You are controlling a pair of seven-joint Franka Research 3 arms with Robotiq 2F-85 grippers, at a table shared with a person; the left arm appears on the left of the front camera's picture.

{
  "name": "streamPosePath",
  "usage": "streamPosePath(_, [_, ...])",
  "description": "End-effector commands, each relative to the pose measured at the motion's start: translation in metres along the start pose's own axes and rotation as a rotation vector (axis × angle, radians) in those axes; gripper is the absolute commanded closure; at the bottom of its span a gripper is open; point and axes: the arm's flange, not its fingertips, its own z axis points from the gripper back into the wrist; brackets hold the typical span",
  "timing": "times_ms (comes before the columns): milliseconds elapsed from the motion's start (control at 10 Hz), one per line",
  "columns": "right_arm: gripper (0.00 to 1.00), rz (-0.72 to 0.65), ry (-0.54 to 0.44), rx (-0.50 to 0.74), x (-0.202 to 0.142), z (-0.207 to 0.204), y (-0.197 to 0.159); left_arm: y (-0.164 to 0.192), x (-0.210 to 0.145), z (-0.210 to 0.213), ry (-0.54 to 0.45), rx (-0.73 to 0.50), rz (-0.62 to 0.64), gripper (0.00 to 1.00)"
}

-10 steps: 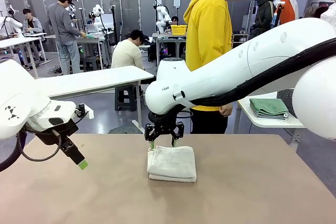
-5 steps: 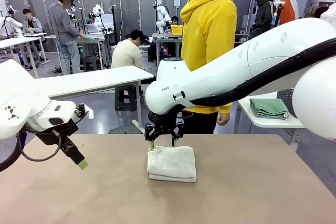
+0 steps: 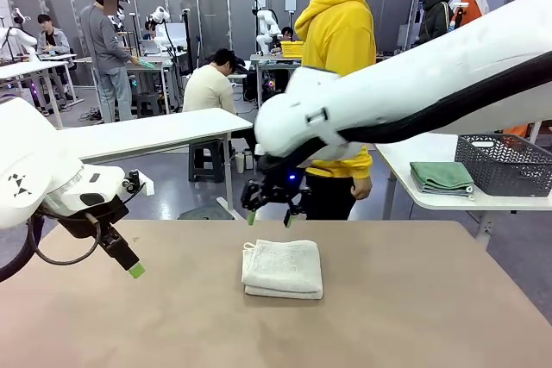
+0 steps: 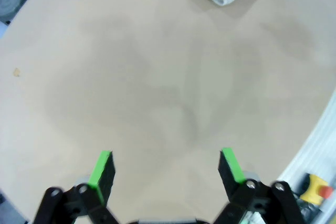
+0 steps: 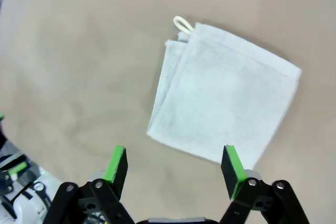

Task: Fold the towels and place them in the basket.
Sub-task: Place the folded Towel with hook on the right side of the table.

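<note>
Front view: right tool (image 3: 269, 215) hangs above the counter (image 3: 414, 308), jaws spread wide, nothing between them. A folded pale towel (image 3: 283, 268) lies flat on the counter just below this tool, on the camera side, untouched.

Right wrist view: same towel ahead of the green pads (image 5: 118, 163), with its corner loop (image 5: 181, 23) at the far edge.

Left wrist view: left tool (image 4: 167, 158) well above bare counter, jaws wide, empty. The towel's edge is well ahead of it.

Off to the right tool's right, a side counter (image 3: 401, 165) carries folded green towels (image 3: 442, 176) just beside the dark mesh basket (image 3: 504, 164). Beyond the right tool stands a person (image 3: 341, 40) in a yellow hoodie.
</note>
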Motion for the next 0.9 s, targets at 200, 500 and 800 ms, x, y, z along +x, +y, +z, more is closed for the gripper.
streamPosePath(200, [0.1, -0.065, -0.022, 0.294, -0.052, 0.0, -0.121, 0.001, 0.004, -0.001, -0.008, 0.0, 0.007, 0.0])
streamPosePath(500, [0.1, -0.133, -0.084, 0.464, -0.06, -0.028, -0.185, 0.001, 0.004, -0.001, -0.008, 0.0, 0.007, 0.0])
streamPosePath(800, [0.1, -0.153, -0.098, 0.551, -0.06, -0.053, -0.221, 0.001, 0.004, -0.001, -0.008, 0.0, 0.007, 0.0])
